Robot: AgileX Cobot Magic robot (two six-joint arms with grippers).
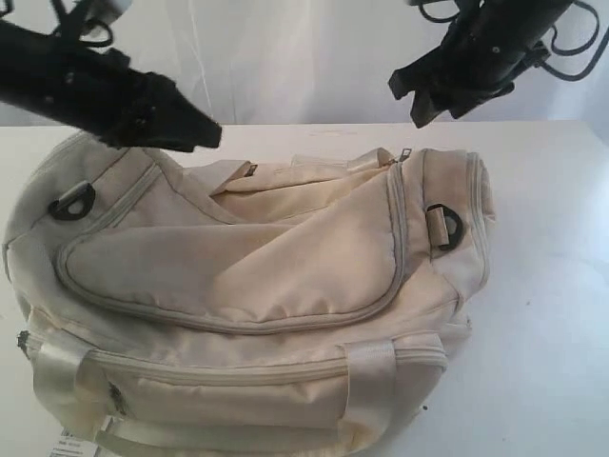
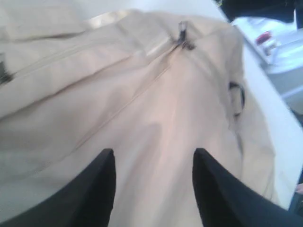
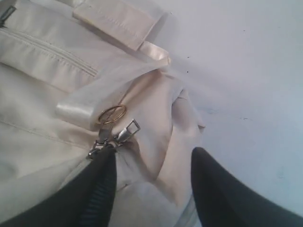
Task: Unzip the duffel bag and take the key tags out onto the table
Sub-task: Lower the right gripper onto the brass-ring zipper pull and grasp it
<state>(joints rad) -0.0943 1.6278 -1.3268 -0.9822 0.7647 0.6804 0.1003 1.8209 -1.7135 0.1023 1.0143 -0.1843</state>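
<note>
The cream duffel bag (image 1: 247, 267) lies on the white table (image 1: 552, 286), its curved zip flap facing up and rumpled along the far edge. Silver zip pulls (image 3: 116, 136) sit at the bag's right end (image 1: 404, 154), beside a gold ring (image 3: 112, 114) and a shiny webbing handle (image 3: 75, 109). My right gripper (image 3: 152, 158) is open above that end, one finger (image 3: 102, 175) right next to the pulls, with only fabric beneath the gap. My left gripper (image 2: 154, 158) hovers open over the flap near the left end (image 1: 205, 133). The key tags are hidden.
Black D-rings mark the bag's left end (image 1: 74, 202) and right end (image 1: 445, 227). Webbing handles (image 1: 371, 376) hang over the near side. A printed label (image 1: 71, 443) sticks out at the front left. Bare tabletop lies right of the bag (image 3: 246, 71).
</note>
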